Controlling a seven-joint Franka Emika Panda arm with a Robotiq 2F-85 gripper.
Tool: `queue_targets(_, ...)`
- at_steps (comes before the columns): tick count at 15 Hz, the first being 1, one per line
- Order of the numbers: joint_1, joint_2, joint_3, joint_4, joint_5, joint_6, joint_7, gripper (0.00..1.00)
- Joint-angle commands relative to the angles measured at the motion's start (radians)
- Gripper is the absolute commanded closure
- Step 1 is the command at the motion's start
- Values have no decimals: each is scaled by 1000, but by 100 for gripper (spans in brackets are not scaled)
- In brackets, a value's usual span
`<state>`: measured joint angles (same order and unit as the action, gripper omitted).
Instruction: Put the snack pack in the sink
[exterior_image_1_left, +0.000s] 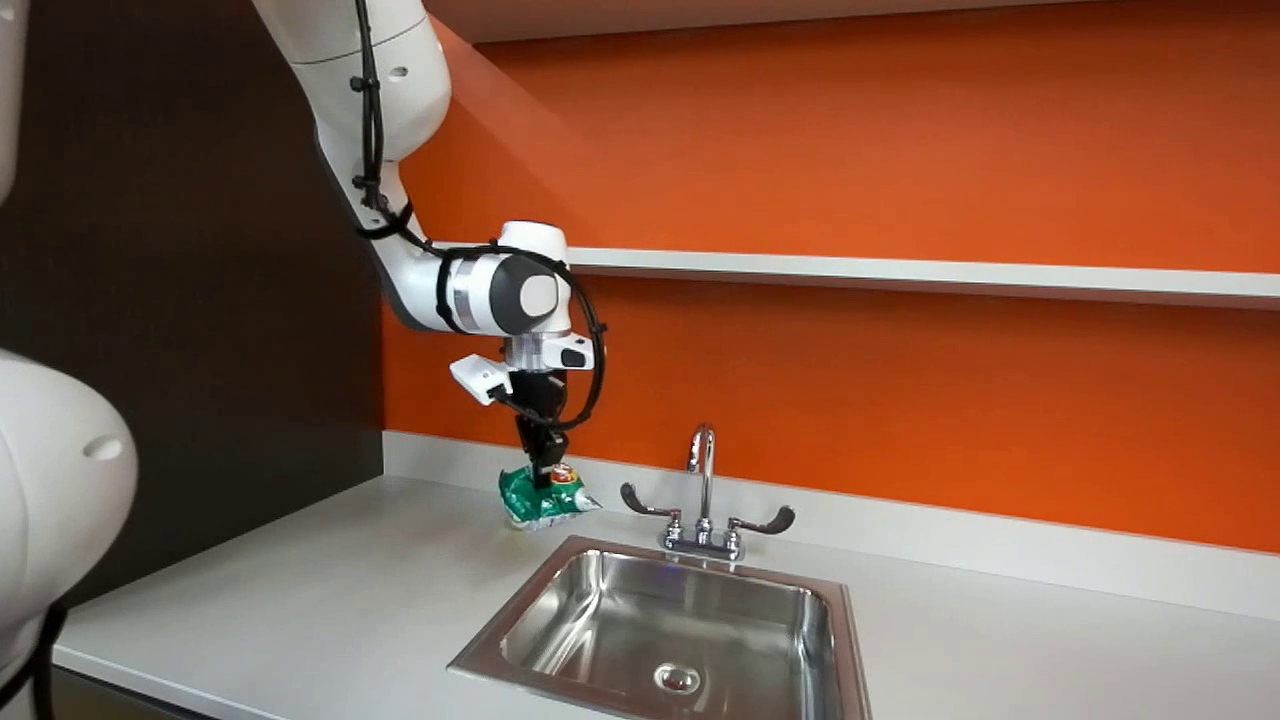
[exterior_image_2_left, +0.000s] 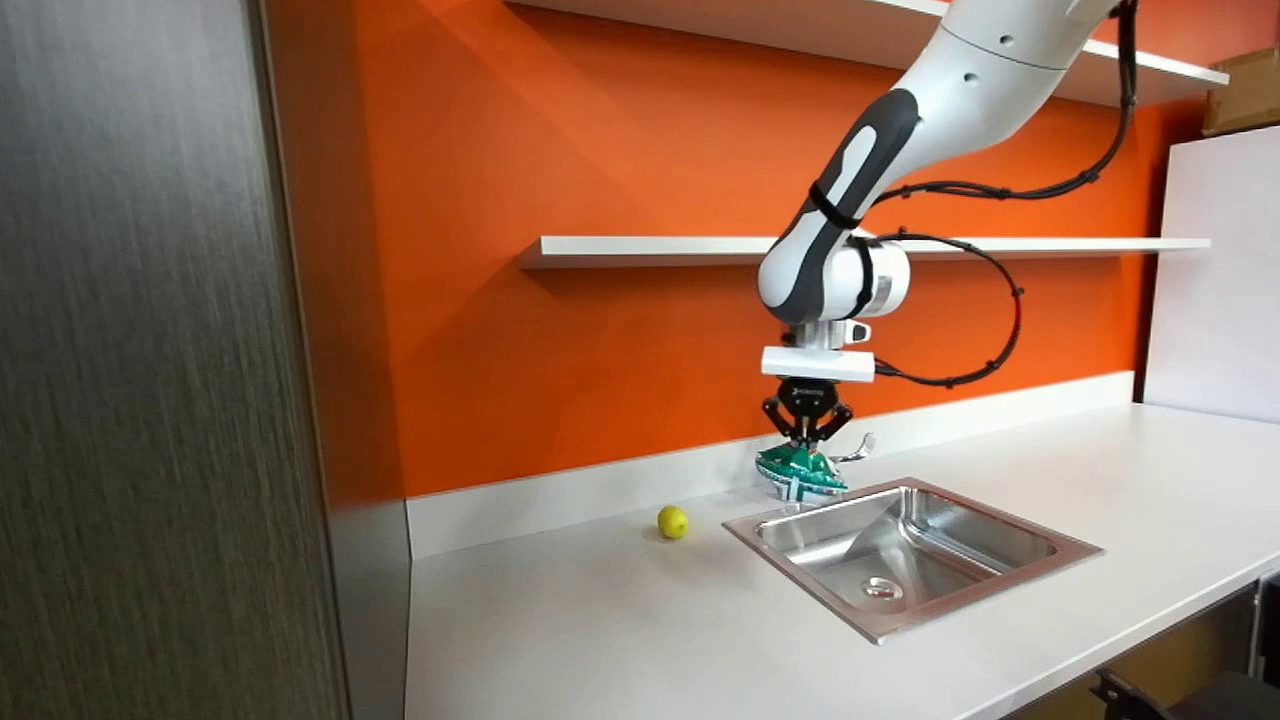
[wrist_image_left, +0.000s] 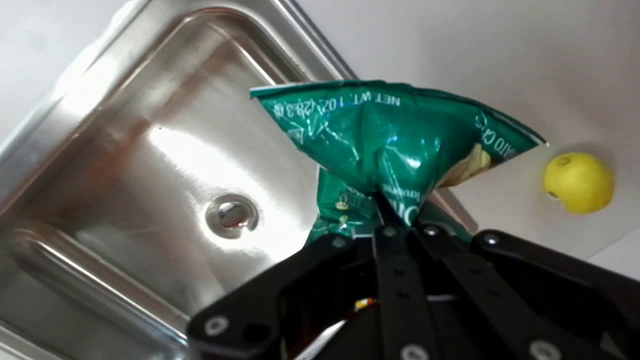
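Smooth, rounded white arm segments (exterior_image_2_left: 945, 125) carry thin dark seams (exterior_image_2_left: 1000, 51) and small round recesses (exterior_image_2_left: 970, 77). A curved charcoal panel (exterior_image_2_left: 897, 115) frames an elongated white inset (exterior_image_2_left: 857, 150). Thick black cables (exterior_image_1_left: 372, 130), gathered by black ties (exterior_image_1_left: 364, 84), show one red stretch (exterior_image_2_left: 1019, 320); black straps (exterior_image_2_left: 833, 207) encircle the arm. Below a silver metallic collar (exterior_image_1_left: 525, 352) and white rectangular mount (exterior_image_2_left: 817, 364), the jointed black gripper (exterior_image_2_left: 803, 442) bears silver screw heads (wrist_image_left: 217, 325) and white lettering (exterior_image_2_left: 808, 392) too small to read.
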<state>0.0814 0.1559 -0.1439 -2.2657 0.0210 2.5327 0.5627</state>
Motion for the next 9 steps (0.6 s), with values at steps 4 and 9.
queue_targets(4,-101,-35,-34,-114,-48,73,-9,100)
queue_targets(9,-122,38,-39,-161,-28,165,-21,100)
